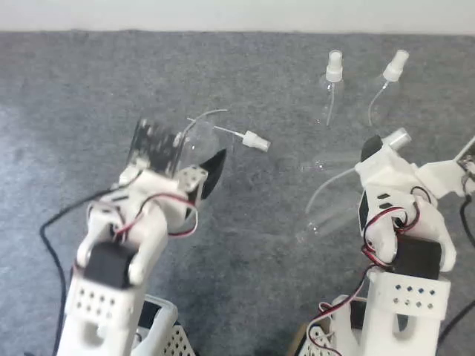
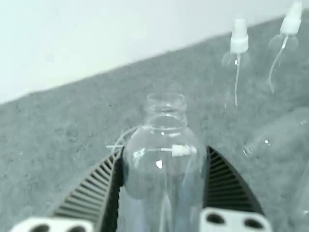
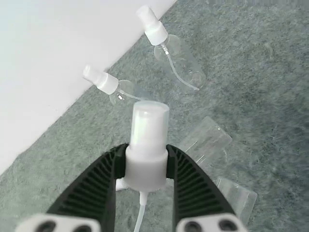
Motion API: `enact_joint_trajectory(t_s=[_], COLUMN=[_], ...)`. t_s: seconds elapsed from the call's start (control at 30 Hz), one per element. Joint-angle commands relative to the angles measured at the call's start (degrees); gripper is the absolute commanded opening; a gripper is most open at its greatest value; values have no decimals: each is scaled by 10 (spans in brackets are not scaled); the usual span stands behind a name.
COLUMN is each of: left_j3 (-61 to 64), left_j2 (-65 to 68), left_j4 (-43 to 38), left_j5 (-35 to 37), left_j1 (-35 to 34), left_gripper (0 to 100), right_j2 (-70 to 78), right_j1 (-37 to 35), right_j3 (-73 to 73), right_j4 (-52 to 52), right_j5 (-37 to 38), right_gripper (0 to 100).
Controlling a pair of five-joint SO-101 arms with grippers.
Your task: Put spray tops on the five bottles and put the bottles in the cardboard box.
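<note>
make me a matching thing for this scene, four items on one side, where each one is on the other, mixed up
Things
1. clear plastic bottle with open neck
2. white spray top with translucent cap
3. loose white spray top with thin tube
4. clear bottle with white spray top fitted

Places
A. lying on the grey mat
B. held in the right gripper
C. standing upright near the mat's far edge
D. held in the left gripper

Pairs: 1-D, 2-B, 3-A, 4-C
</note>
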Motion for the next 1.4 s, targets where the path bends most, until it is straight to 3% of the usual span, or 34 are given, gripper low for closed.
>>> enact_joint_trajectory(t_s=[0.0,0.3,0.57,0.83,1.2,1.37], left_j3=[44,160,203,301,307,307], left_j2=[-77,-179,-256,-369,-367,-367], left_j4=[-33,-105,-113,-178,-178,-176], left_j5=[7,66,88,88,88,88], left_j1=[0,-4,-4,-4,1,1], left_gripper=[127,130,130,130,130,130], right_j2=[-16,-16,-16,-9,-7,36], right_j1=[-14,-119,-221,-287,-421,-447], right_j3=[-19,-21,-24,-161,-258,-267], right_j4=[-27,-112,-204,-214,-224,-285], right_j5=[43,192,341,349,343,298], right_gripper=[6,6,6,6,6,6])
